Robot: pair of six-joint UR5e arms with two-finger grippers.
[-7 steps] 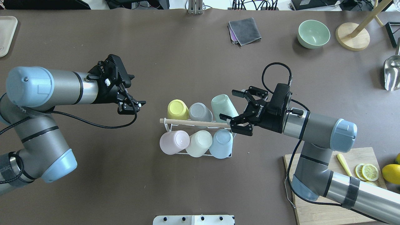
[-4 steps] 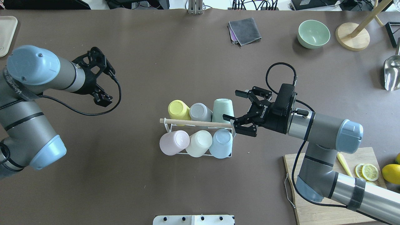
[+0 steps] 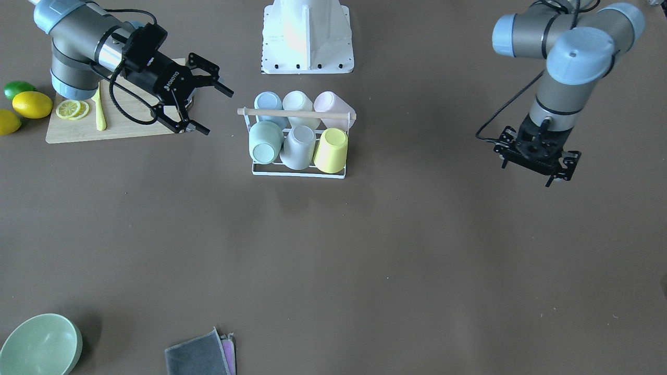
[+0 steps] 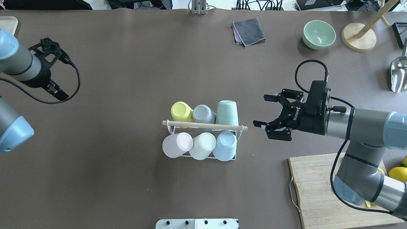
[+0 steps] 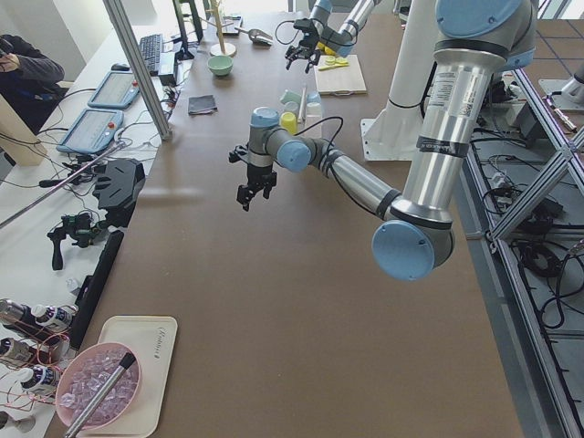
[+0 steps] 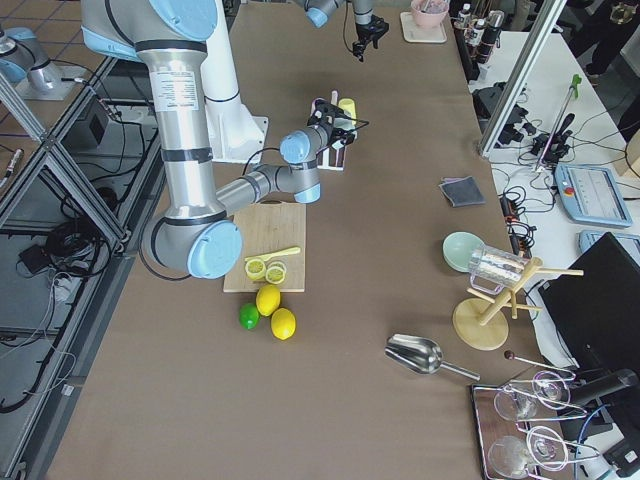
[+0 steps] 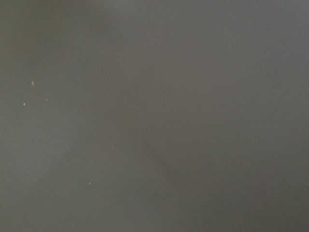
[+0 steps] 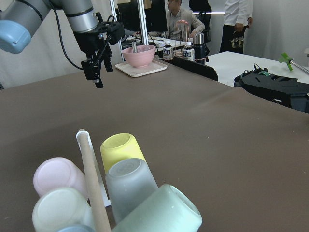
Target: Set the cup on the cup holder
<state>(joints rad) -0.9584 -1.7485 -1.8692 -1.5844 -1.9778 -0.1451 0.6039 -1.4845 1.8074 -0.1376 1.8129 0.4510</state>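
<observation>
The cup holder [image 4: 203, 125], a white wire rack with a wooden rod on top, stands mid-table and also shows in the front view [image 3: 294, 111]. It carries several upturned cups: yellow [image 4: 180, 110], grey [image 4: 203, 113] and mint green [image 4: 227, 113] in the far row, and pink [image 4: 176, 144], cream [image 4: 203, 145] and light blue [image 4: 224, 145] in the near row. My right gripper [image 4: 261, 109] is open and empty, a short way right of the rack. My left gripper [image 4: 60, 76] is open and empty, far off at the table's left.
A wooden chopping board [image 4: 318, 190] with lemon slices and a lemon [image 4: 399, 174] lies at the near right. A green bowl [image 4: 319, 34], a grey cloth [image 4: 248, 31], a wooden stand [image 4: 358, 37] and a metal scoop [image 4: 399, 74] sit far right. A tray [image 4: 7, 35] lies far left.
My right gripper has drawn back to the right, off the mint green cup, which now sits straight on the rack. My left arm has swung far to the left.
</observation>
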